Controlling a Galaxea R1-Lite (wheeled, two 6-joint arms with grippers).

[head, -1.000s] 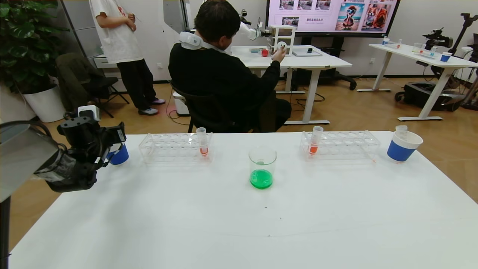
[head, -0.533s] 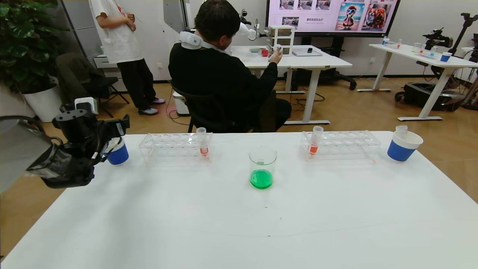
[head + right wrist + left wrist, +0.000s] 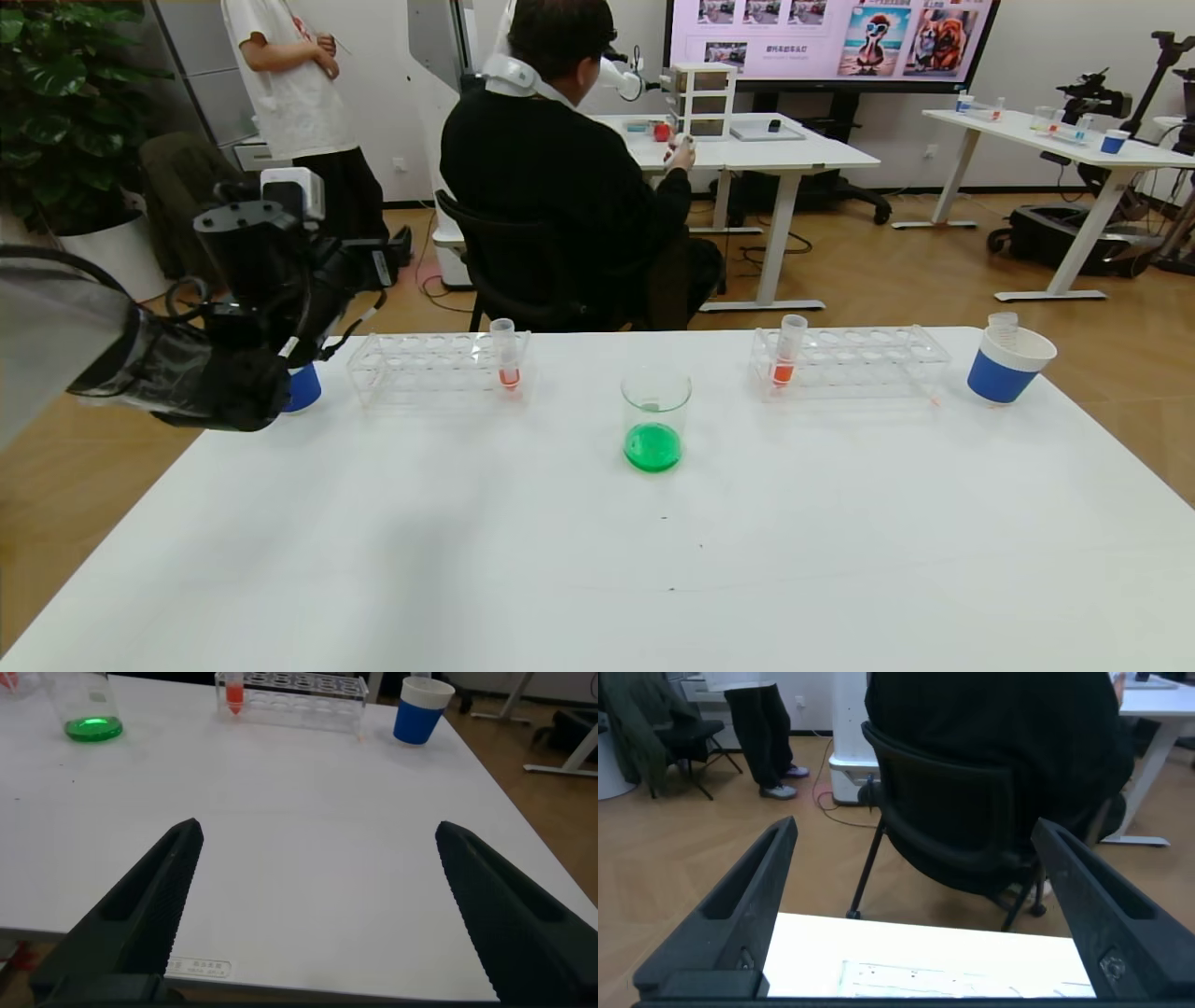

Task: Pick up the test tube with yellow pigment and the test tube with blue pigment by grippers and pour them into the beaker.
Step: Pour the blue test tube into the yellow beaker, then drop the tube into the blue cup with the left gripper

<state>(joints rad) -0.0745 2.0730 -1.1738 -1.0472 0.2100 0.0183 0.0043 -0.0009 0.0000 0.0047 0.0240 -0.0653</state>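
**Pour done, left arm lifting away**

Beaker (image 3: pixel 656 419) mid-table holds green liquid, so yellow and blue look already mixed. Left gripper (image 3: pixel 915 905) has risen above the left blue cup (image 3: pixel 301 387), jaws wide, empty. Right gripper (image 3: pixel 318 905) low at near edge, wide, empty.

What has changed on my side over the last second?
The left gripper has risen and swung inward from beside the left blue cup, now held above the end of the left rack, fingers open and empty. Nothing was grasped or released. The beaker with green liquid, both racks and the right cup stayed put.
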